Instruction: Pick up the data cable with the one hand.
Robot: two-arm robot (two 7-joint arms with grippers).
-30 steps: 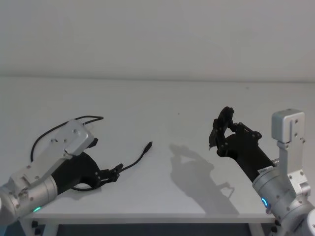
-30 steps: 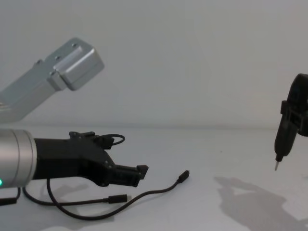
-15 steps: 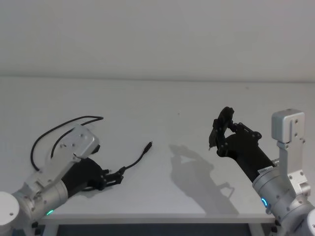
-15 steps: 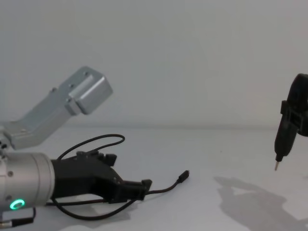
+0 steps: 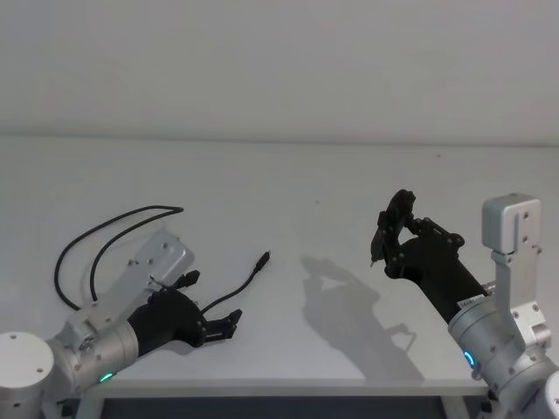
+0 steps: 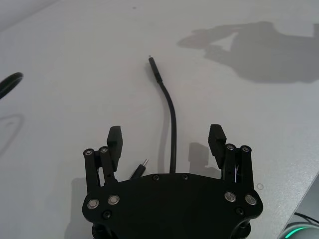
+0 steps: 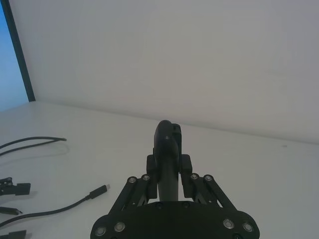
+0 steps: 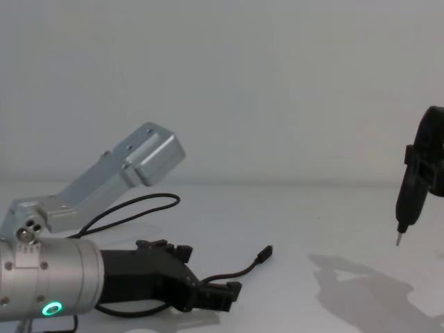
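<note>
The white surface [image 5: 288, 175] carries the data cable [image 5: 247, 281], which lies flat in loose loops on the robot's left side. The left gripper [image 6: 166, 135] sits low over the cable's near stretch. Its jaws are spread wide and empty, one on each side of the cord, which runs up the gap between them. That straddle looks chosen so that closing would pinch the cord crosswise. Well off to the cable's right, the right gripper [image 7: 168, 167] hangs above the surface. Its jaws are clamped on a slim black tool [image 8: 408, 198] that points down, apparently parked clear of the work. One plug [image 6: 154, 70] lies ahead of the left gripper. The other plug [image 6: 141, 168] rests just beside the cord, close under the palm.
</note>
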